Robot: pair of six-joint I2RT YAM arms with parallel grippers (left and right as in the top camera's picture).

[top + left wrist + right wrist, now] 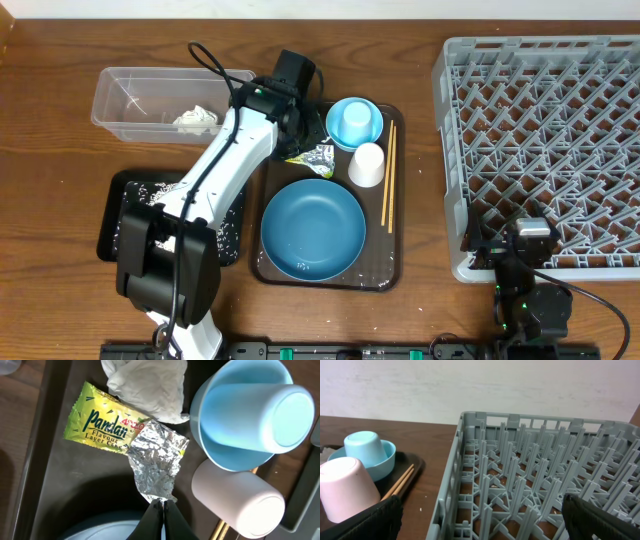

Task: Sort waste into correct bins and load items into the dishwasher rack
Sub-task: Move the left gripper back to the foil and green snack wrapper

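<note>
Dark wood tabletop [50, 200] runs under everything. Low in the left wrist view, my left gripper [160, 509] is closed and empty above the foil tail of the Pandan wrapper [107, 430], which lies on the serving tray [60, 485]. Crumpled tissue [145, 382] sits beyond. My right gripper [481, 505] gapes before the dishwasher rack [520, 460].

Overhead, close wrists; shared white cup [367, 165]

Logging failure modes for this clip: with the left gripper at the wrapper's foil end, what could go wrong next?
The left gripper is shut and empty above the foil tip of the Pandan wrapper, which may slip free when lifted. The crumpled tissue overlaps the wrapper's edge and could be dragged along. The white cup standing close by could get nudged.
</note>
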